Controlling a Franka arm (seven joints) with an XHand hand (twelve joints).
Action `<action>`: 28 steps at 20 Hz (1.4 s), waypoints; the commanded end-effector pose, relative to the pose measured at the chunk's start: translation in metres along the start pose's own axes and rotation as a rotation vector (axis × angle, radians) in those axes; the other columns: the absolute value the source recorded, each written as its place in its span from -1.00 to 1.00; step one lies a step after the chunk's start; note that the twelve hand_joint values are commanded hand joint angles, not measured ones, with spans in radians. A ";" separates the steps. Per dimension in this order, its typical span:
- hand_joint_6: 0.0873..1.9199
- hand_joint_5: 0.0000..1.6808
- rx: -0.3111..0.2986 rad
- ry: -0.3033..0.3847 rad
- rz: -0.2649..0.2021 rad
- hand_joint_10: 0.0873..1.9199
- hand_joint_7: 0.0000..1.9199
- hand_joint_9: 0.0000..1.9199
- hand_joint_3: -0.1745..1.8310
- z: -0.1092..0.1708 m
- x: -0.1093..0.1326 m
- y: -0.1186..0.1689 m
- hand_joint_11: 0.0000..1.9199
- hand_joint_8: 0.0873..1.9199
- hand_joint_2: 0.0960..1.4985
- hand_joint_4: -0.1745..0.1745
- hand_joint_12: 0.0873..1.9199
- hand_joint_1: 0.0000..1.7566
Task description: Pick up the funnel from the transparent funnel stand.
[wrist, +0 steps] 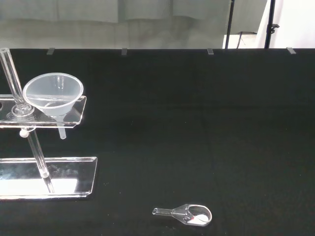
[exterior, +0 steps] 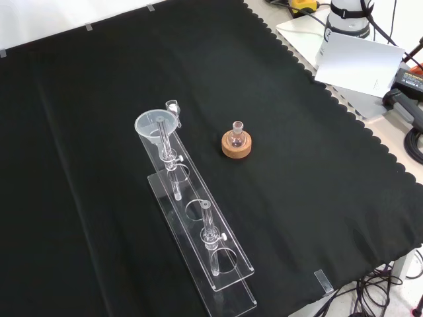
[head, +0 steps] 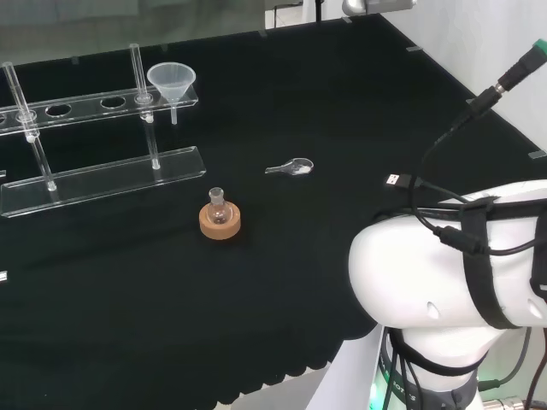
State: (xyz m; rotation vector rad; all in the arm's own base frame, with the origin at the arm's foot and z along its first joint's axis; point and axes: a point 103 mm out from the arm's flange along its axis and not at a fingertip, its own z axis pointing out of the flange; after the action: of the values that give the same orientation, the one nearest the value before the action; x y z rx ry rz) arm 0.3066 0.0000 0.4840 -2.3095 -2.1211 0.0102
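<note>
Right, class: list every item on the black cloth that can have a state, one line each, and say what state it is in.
Clear plastic funnel: seated upright in an end hole of the stand's upper shelf, untouched.
Transparent acrylic funnel stand: upright on the cloth, its other holes unfilled.
Small round glass flask: upright on its cork ring, neck open.
Cork ring stand: flat on the cloth, carrying the flask.
Clear plastic scoop: lying on the cloth, apart from the stand.

The arm (head: 444,273) is a big, smooth, rounded white link. Black straps (head: 479,265) wrap around it, and black cables (head: 427,171) loop over it, one ending in a loose plug (head: 393,180) and another in a green-tipped connector (head: 523,67).
</note>
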 end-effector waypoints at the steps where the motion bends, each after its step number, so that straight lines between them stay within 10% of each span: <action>1: -1.00 -1.00 -0.011 -0.005 -0.005 -1.00 -1.00 -1.00 -0.51 0.001 0.000 0.002 -1.00 -1.00 -0.44 0.33 -0.16 -0.64; 7: -1.00 -1.00 0.007 0.002 -0.031 -1.00 -1.00 -1.00 -0.68 0.008 -0.001 0.011 -1.00 -1.00 -0.32 0.33 -0.30 -0.65; 11: -1.00 -1.00 0.006 0.011 -0.046 -1.00 -1.00 -1.00 -0.75 0.015 0.001 0.021 -1.00 -1.00 -0.27 0.32 -1.00 -0.66; 28: -1.00 -1.00 0.002 0.010 -0.117 -1.00 -1.00 -1.00 -0.78 0.047 0.025 0.080 -1.00 -1.00 -0.30 0.29 -1.00 -0.47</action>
State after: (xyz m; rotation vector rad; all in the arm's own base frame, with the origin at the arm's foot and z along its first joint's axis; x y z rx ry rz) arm 0.3696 0.0105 0.4428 -2.2017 -2.2131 0.0175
